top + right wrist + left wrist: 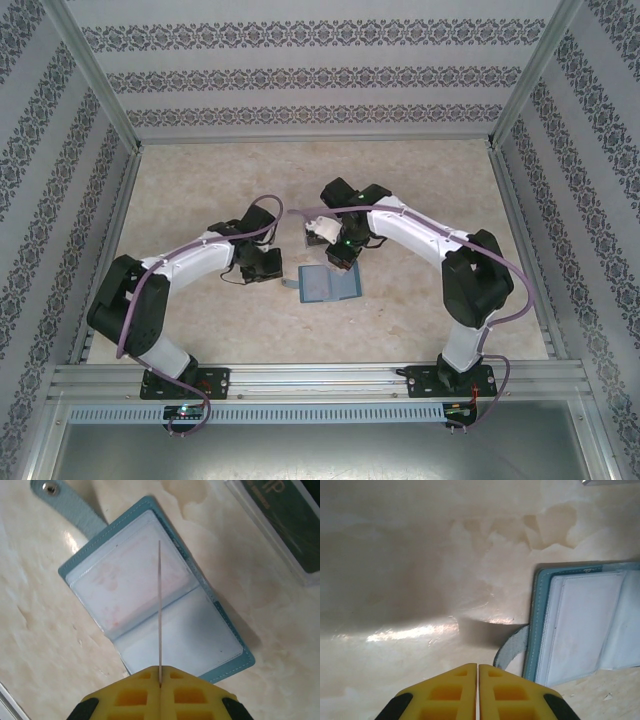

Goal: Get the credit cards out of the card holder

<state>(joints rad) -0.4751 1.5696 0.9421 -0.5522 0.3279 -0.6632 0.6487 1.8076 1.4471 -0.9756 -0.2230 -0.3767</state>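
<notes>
Credit card [160,610], thin, edge-on, pinched in right pincer [160,674] over teal card holder [125,580]; left pincer [478,669] closed

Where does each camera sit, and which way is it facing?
Top external: above, behind the bases, looking down on table; left arm, right arm, card holder.
Left wrist: low over table; shut left pincer, card holder's strap side.
Right wrist: straight above open card holder; right pincer pinching credit card edge-on.
Shared: the card holder, in all three.
</notes>
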